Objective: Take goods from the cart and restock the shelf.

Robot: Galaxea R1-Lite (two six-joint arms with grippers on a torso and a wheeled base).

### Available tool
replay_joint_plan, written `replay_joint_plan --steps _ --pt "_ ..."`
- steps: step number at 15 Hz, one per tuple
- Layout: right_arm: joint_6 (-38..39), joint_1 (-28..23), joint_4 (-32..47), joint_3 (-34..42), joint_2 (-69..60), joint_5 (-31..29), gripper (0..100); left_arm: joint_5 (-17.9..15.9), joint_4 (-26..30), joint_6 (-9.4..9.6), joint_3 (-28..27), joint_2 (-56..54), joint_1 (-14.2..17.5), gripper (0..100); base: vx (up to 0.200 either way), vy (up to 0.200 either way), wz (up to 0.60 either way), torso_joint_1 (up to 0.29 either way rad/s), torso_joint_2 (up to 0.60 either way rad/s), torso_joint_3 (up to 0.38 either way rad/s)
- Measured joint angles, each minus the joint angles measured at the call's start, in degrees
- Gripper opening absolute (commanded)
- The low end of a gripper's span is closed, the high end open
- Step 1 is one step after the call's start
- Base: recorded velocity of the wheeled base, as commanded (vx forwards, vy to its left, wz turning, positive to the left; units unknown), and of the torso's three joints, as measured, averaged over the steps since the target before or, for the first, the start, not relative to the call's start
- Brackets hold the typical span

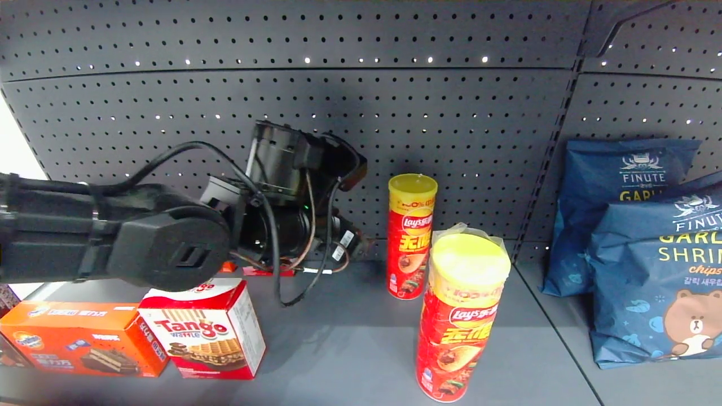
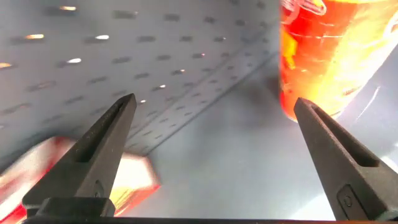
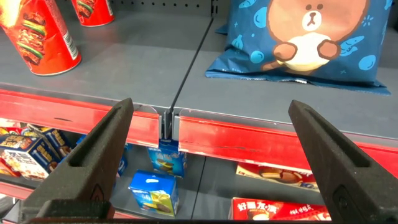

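The left gripper (image 2: pixel 214 102), jaws apart and empty at mid-frame, could topple the rear can (image 1: pixel 411 235) if it swings right.

The rear can (image 1: pixel 412 237) and front can (image 1: pixel 459 318) are red with yellow lids. The snack bag (image 1: pixel 648 293) is dark blue with a brown bear. The flat box (image 1: pixel 84 338) is orange; the pegboard (image 1: pixel 395 113) grey.

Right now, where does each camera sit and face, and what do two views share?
Head view: on the head, facing down at shelf; left arm shows.
Left wrist view: behind open left gripper, facing pegboard and chip can.
Right wrist view: behind open right gripper, facing shelf's front edge.
Shared: head and right wrist both show the bear bag.
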Motion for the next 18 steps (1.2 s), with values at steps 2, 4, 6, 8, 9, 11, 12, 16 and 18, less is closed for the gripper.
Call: replay_joint_plan --steps 2,4,6,8,9,11,12,16,18 --pt "0.0 0.0 0.0 0.0 0.0 0.0 100 0.5 -0.1 -0.18 3.6 -5.0 0.1 100 0.000 0.000 0.00 0.000 0.00 0.000" --pt "0.0 0.0 0.0 0.0 0.0 0.0 100 0.6 -0.4 -0.24 6.8 -9.5 0.2 100 0.000 0.000 0.00 0.000 0.00 0.000" --pt "0.0 0.0 0.0 0.0 0.0 0.0 100 -1.3 -1.8 -0.22 10.1 -13.5 0.2 100 0.000 0.000 0.00 0.000 0.00 0.000" --pt "0.0 0.0 0.0 0.0 0.0 0.1 100 -4.1 -3.7 0.09 12.8 -16.6 0.2 100 0.000 0.000 0.00 0.000 0.00 0.000" --pt "0.0 0.1 0.0 0.0 0.0 0.1 100 -4.4 -4.1 0.22 13.8 -17.6 0.2 100 0.000 0.000 0.00 0.000 0.00 0.000" --pt "0.0 0.4 0.1 0.0 0.4 0.1 100 -4.5 -4.2 0.20 15.5 -19.3 0.3 100 0.000 0.000 0.00 0.000 0.00 0.000" --pt "-0.1 0.8 0.1 0.0 0.5 0.1 100 -4.6 -4.2 0.20 16.1 -19.9 0.5 100 0.000 0.000 0.00 0.000 0.00 0.000" --pt "0.7 1.5 -0.3 -5.3 3.5 -1.3 100 -4.9 -6.3 0.13 15.8 -20.7 2.5 100 0.000 0.000 0.00 0.000 0.00 0.000" --pt "-0.4 2.1 -0.1 -13.3 10.0 0.0 100 -4.9 -7.5 0.15 15.6 -20.4 2.8 100 0.000 0.000 0.00 0.000 0.00 0.000"
